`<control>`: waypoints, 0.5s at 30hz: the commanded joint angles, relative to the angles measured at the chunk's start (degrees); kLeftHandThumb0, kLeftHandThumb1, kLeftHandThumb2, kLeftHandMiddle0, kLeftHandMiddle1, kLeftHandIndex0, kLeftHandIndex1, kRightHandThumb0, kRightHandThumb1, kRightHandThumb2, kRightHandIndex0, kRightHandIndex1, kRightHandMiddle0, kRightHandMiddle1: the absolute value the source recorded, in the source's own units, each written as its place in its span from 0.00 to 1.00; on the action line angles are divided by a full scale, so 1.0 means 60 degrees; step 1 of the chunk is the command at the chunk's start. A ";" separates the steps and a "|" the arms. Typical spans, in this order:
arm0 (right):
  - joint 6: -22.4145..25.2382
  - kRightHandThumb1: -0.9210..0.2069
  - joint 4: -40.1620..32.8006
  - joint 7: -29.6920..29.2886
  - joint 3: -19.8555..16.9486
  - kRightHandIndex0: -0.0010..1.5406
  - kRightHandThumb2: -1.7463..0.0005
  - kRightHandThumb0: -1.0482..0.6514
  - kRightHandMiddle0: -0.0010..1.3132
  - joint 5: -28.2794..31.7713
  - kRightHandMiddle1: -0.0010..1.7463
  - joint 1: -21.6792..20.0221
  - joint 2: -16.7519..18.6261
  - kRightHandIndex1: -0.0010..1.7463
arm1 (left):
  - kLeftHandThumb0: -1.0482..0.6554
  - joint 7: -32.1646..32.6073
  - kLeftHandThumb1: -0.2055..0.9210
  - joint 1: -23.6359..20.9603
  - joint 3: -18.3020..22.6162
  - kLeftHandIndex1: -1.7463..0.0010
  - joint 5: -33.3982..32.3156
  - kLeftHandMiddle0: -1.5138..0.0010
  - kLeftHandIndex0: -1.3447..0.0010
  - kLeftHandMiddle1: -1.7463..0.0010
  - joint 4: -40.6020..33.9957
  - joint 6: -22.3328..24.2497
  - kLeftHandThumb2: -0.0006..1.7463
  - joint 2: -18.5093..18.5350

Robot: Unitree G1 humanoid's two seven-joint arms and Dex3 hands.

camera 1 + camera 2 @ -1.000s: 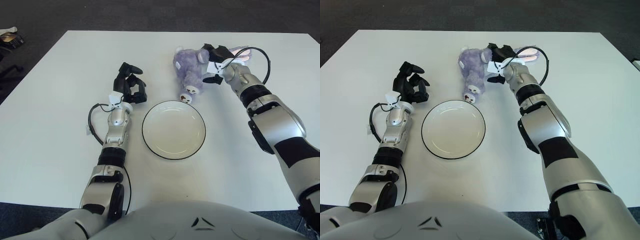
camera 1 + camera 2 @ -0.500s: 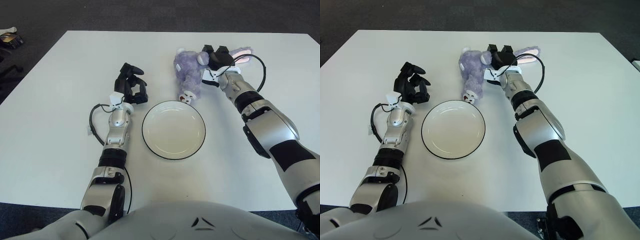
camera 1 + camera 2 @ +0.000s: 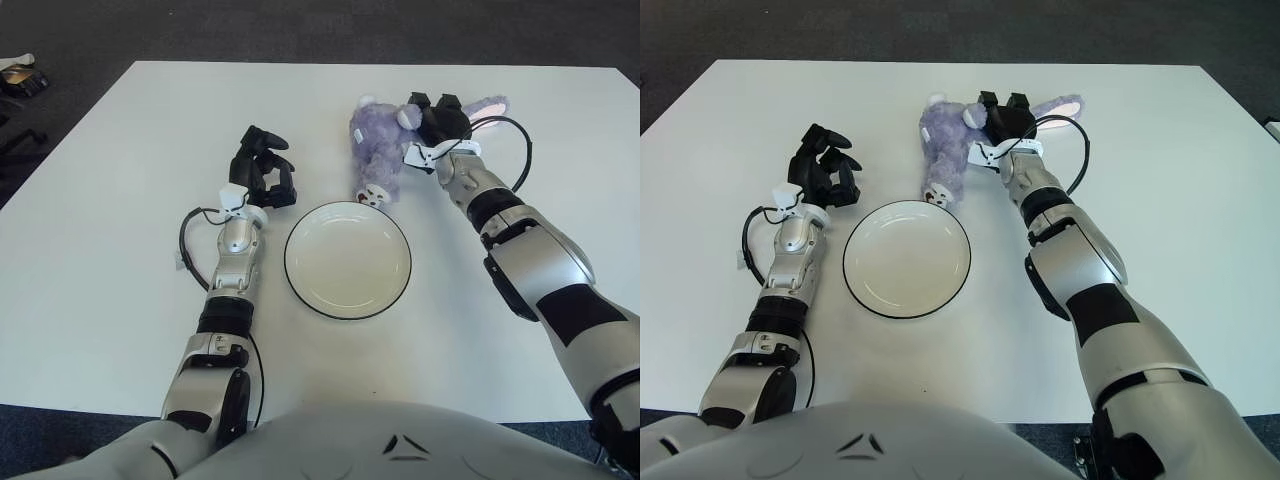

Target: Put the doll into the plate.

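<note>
1. A purple plush bunny doll is lying on the white surface, just beyond the far rim of the plate, its feet pointing toward the plate and one pink-lined ear stretching off to the right.
2. The right hand is sitting against the doll's right side, near its head and ear; its dark fingers are curling against the plush, though whether they are actually gripping it cannot be told from either eye view.
3. The doll is lying outside the plate, a white dish with a thin dark rim that is sitting near the middle of the surface, holding nothing.
4. The doll's nearer foot is showing just beside the plate's far rim; whether the two are touching cannot be told.
5. The left hand is showing to the left of the plate, well apart from the doll, with its black fingers bunching loosely together and holding nothing.
6. A black cable is looping beside the left forearm, and another is arcing out from the right wrist.
7. Dark carpeted floor is surrounding the surface on the far side.
</note>
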 commanded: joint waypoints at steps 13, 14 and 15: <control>0.0579 0.37 0.0472 -0.0538 0.0124 0.32 0.40 0.86 0.83 -0.0129 1.00 0.0920 0.0319 0.97 | 0.61 -0.0031 0.42 0.0611 -0.0020 0.00 0.0058 0.60 0.65 0.01 0.0362 -0.0171 0.79 -0.0097; 0.0633 0.36 0.0472 -0.0551 0.0094 0.31 0.41 0.86 0.84 -0.0098 1.00 0.0924 0.0331 0.97 | 0.61 -0.0020 0.41 0.0611 -0.0023 0.00 0.0077 0.61 0.63 0.01 0.0363 -0.0173 0.80 -0.0092; 0.0664 0.35 0.0469 -0.0560 0.0076 0.30 0.42 0.86 0.84 -0.0079 1.00 0.0928 0.0337 0.97 | 0.61 -0.0014 0.41 0.0611 -0.0025 0.00 0.0087 0.62 0.63 0.01 0.0364 -0.0173 0.80 -0.0091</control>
